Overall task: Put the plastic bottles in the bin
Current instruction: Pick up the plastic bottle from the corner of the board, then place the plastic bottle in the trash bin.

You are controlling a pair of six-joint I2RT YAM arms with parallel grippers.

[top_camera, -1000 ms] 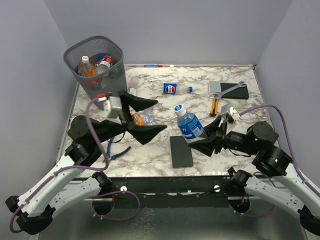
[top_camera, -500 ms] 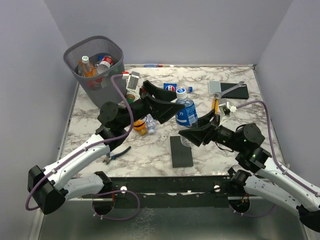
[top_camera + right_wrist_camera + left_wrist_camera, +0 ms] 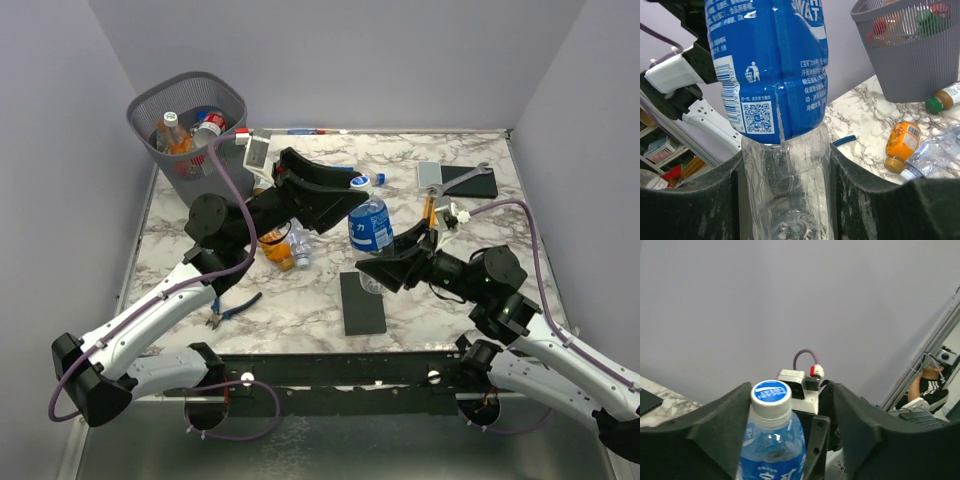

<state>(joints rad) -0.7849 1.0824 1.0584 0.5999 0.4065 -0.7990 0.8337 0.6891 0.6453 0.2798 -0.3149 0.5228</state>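
**A:** Top external view, starting at the left. What stands there?

**B:** The bin (image 3: pixel 150 115), upright at the far-left corner of the table (image 3: pixel 300 300). Several bottles lie inside it. A white-capped orange bottle (image 3: pixel 175 138) and a red-capped bottle (image 3: pixel 210 125) show above the mesh.

**A:** And on the marble beside it?

**B:** A small orange bottle (image 3: pixel 277 252) lies touching a crumpled clear bottle (image 3: pixel 299 247), both under the left arm. The right wrist view also shows a green-capped bottle (image 3: pixel 946 96) lying at the foot of the bin. Nearer the arm bases are the blue-handled pliers (image 3: pixel 232 305).

**A:** What is the left gripper doing?

**B:** The left gripper (image 3: pixel 350 198) reaches toward the middle of the table. Its fingers (image 3: pixel 715 427) are spread either side of the blue cap (image 3: pixel 771 392) of the blue-labelled bottle (image 3: pixel 372 225). There is a clear gap on one side of the cap, so they are not clamped on it.

**A:** So what holds that bottle?

**B:** The right gripper (image 3: pixel 375 270). Its fingers (image 3: pixel 875 200) are pressed against the clear lower part, below the label, and the cap points up. The bottle is near the far corner of a black slab (image 3: pixel 361 303). Its base is held clear of the marble.

**A:** And at the far right?

**B:** An orange utility knife, then a wrench (image 3: pixel 440 187) lying across a second black slab (image 3: pixel 475 187).
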